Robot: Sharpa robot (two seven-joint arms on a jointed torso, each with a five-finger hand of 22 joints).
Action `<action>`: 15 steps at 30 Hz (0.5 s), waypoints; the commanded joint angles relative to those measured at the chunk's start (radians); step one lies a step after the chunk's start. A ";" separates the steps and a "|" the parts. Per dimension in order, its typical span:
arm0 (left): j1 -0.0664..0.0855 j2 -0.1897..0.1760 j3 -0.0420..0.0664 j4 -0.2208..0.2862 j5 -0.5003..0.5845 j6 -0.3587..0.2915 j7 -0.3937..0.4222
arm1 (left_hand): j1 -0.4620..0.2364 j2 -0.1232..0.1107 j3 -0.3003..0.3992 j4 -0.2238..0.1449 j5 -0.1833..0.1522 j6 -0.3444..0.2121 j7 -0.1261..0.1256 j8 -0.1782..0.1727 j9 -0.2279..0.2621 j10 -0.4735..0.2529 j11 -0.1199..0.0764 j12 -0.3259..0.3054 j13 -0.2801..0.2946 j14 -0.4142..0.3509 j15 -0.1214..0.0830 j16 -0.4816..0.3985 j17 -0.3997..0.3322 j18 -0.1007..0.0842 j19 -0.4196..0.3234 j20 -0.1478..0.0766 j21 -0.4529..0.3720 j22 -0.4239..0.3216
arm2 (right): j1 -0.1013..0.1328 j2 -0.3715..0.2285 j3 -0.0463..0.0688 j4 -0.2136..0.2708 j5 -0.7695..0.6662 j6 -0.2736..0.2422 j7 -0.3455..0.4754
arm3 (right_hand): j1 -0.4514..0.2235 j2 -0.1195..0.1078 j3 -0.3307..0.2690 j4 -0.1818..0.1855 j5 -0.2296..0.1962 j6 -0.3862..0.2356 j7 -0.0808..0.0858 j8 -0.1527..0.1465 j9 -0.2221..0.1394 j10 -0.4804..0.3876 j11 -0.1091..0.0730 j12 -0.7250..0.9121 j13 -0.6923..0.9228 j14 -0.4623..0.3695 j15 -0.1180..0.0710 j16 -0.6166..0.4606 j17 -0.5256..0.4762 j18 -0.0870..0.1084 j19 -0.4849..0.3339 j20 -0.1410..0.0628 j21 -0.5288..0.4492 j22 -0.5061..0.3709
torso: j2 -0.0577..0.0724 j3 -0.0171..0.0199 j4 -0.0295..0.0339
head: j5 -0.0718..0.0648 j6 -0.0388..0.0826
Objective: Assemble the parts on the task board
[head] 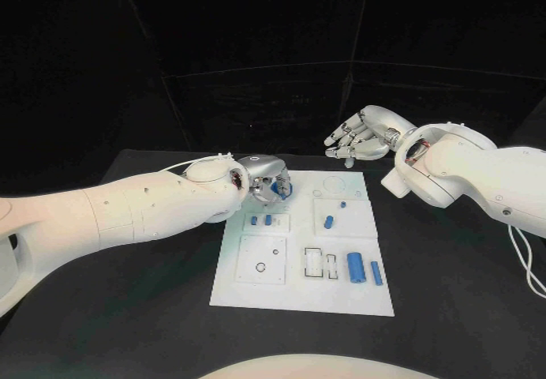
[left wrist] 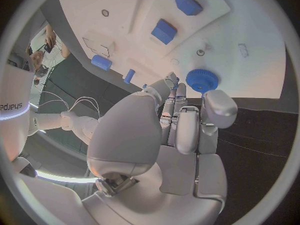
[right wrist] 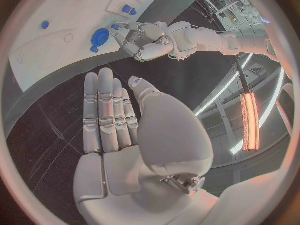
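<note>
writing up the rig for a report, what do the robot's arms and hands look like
Both arms are smooth, rounded white shells. The left arm has small dark dots on its casing; thin white cables loop at the wrists, and more hang beside the right arm. The left hand and right hand are polished silver metal with segmented fingers and domed backs. A white part in the left wrist view reads "sharpa".

Both arms have smooth white shells; each silver hand, left hand (head: 265, 177) and right hand (head: 362, 136), has jointed metal fingers; thin white cables run alongside.
</note>
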 commanded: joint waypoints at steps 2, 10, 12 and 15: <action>0.003 -0.031 0.005 0.029 0.028 -0.017 -0.002 | -0.011 -0.003 0.009 0.000 0.002 0.010 0.001 -0.007 -0.001 0.009 0.000 -0.008 0.002 0.022 -0.004 0.004 -0.002 -0.015 0.005 0.000 0.005 0.003 | 0.002 0.000 0.001 -0.002 -0.002 -0.005 0.011 | -0.002 0.000 -0.001 0.006 0.004 -0.003 0.002 0.006 0.001 -0.006 0.000 0.005 -0.001 -0.004 -0.001 -0.005 0.002 0.003 0.002 0.005 -0.003 -0.002 | 0.001 -0.0003 -0.0009 | 0.003 0.000; 0.005 -0.087 0.008 0.058 0.058 0.039 -0.033 | -0.021 -0.011 0.013 0.001 0.002 0.011 0.001 -0.011 -0.002 0.012 0.000 -0.015 0.002 0.021 -0.004 0.003 -0.005 -0.015 0.005 -0.001 0.008 0.007 | 0.002 -0.001 0.000 -0.004 -0.002 -0.003 0.009 | -0.002 0.000 -0.001 0.006 0.004 -0.003 0.002 0.006 0.001 -0.006 0.000 0.005 -0.001 -0.004 -0.001 -0.005 0.002 0.003 0.002 0.005 -0.003 -0.002 | 0.000 0.0006 0.0012 | 0.004 -0.002; 0.005 -0.095 0.008 0.058 0.061 0.050 -0.038 | -0.023 -0.012 0.013 0.002 0.002 0.011 0.001 -0.012 -0.002 0.013 0.000 -0.016 0.002 0.021 -0.004 0.003 -0.007 -0.016 0.005 -0.001 0.009 0.008 | 0.002 -0.001 0.000 -0.005 -0.002 -0.003 0.009 | -0.002 0.000 -0.001 0.006 0.004 -0.003 0.002 0.006 0.001 -0.006 0.000 0.005 -0.001 -0.004 -0.001 -0.005 0.002 0.003 0.002 0.005 -0.003 -0.002 | 0.001 0.0005 -0.0005 | 0.007 -0.002; 0.005 -0.098 0.007 0.052 0.064 0.058 -0.040 | -0.026 -0.013 0.014 0.002 0.002 0.012 0.000 -0.013 -0.002 0.015 0.000 -0.018 0.003 0.021 -0.004 0.002 -0.008 -0.016 0.005 -0.001 0.010 0.009 | 0.002 0.000 0.000 -0.005 -0.002 -0.003 0.009 | -0.002 0.000 -0.001 0.006 0.004 -0.003 0.002 0.006 0.001 -0.006 0.000 0.005 -0.001 -0.004 -0.001 -0.005 0.002 0.003 0.002 0.005 -0.003 -0.002 | 0.001 0.0000 -0.0016 | 0.011 -0.001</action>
